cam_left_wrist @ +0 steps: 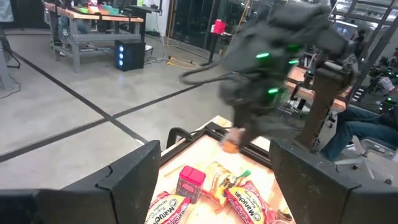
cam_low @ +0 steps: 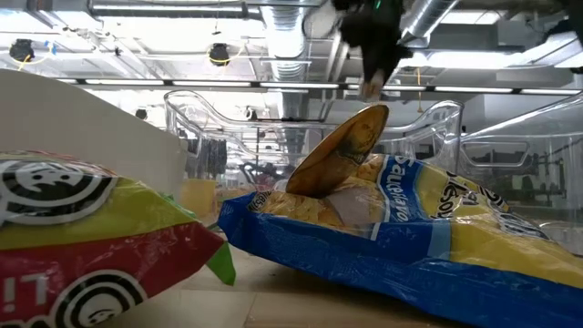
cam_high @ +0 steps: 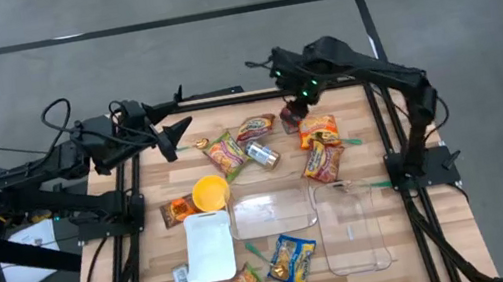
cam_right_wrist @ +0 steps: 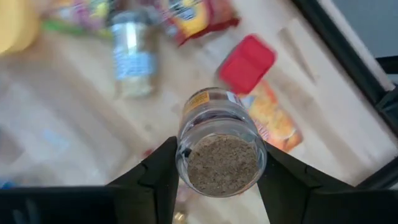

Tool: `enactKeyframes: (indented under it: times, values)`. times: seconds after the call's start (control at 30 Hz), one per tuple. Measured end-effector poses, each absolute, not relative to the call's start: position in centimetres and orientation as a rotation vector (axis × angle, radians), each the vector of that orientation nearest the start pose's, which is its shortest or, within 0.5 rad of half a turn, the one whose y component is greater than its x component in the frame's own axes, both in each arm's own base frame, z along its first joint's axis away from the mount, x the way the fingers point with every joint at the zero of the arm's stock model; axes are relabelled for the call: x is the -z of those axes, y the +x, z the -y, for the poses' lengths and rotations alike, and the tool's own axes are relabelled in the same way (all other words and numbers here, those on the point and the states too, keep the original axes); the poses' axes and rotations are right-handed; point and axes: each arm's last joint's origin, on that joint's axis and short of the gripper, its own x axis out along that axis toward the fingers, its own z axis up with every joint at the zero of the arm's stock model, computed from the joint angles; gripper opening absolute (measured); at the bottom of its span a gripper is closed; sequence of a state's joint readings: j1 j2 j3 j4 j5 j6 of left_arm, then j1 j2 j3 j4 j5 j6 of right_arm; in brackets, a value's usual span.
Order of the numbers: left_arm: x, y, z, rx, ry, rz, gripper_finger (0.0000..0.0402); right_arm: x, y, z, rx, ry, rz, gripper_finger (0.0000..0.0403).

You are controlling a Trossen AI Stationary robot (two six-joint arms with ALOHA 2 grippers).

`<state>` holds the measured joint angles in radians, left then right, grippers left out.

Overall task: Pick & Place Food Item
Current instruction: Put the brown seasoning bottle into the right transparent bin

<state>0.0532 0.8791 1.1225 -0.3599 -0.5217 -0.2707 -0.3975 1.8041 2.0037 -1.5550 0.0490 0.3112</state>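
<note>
My right gripper (cam_high: 292, 102) hangs over the table's far right part, shut on a small clear jar (cam_right_wrist: 219, 146) with an orange label and brown grains inside. In the low view the jar (cam_low: 372, 87) shows small under the blurred gripper (cam_low: 373, 50), well above the table. A red box (cam_right_wrist: 247, 62) lies on the wood below it, beside an orange packet (cam_right_wrist: 273, 118). My left gripper (cam_high: 176, 136) is raised at the far left, open and with nothing between its fingers (cam_left_wrist: 134, 177). My right gripper pinches the jar's clear wall (cam_right_wrist: 184, 155) between its two fingers (cam_right_wrist: 160, 177), one on each side. The fingers come from above and point steeply down. The jar is lifted clear of the table, its round end of brown grains turned up toward the wrist.
Noodle packets (cam_high: 321, 147), a can (cam_high: 262, 154) and a yellow bowl (cam_high: 210, 191) lie mid-table. Two clear trays (cam_high: 271, 214) (cam_high: 352, 231) and a white tray (cam_high: 209, 246) stand nearer. A blue-yellow chip bag (cam_low: 410, 228) and another packet (cam_low: 82, 237) lie at the near edge.
</note>
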Motion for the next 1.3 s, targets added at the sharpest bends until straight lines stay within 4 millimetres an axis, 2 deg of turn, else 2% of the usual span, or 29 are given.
enactKeyframes:
  times: [0.2, 0.4, 0.5, 0.67, 0.8, 1.03, 1.3]
  values:
    - [-41.3, 16.6, -2.3, -0.586, -0.235, -0.036, 0.0297, -40.6, 28.7, 5.6, 0.499, 0.493, -1.191, 0.0170]
    - [-41.3, 16.6, -2.3, -0.585, -0.236, -0.037, 0.0297, -40.7, 27.1, -0.9, 0.469, 0.570, -1.193, 0.0170]
    - [-41.3, 16.6, -2.3, -0.584, -0.236, -0.037, 0.0297, -39.8, 26.3, -4.1, 0.468, 0.607, -1.230, 0.0171]
    - [-41.3, 16.6, -2.3, -0.565, -0.237, -0.039, 0.0297, -37.2, 25.4, -9.1, 0.513, 0.658, -1.306, 0.0171]
    - [-41.3, 16.7, -2.2, -0.527, -0.240, -0.045, 0.0297, -35.0, 25.2, -12.6, 0.522, 0.738, -1.291, 0.0171]
    - [-41.3, 16.7, -2.1, -0.510, -0.241, -0.049, 0.0297, -32.2, 23.9, -17.4, 0.544, 0.903, -1.262, 0.0171]
    - [-41.2, 16.9, -2.1, -0.478, -0.258, -0.054, 0.0297, -31.0, 21.2, -21.5, 0.558, 0.950, -1.297, 0.0171]
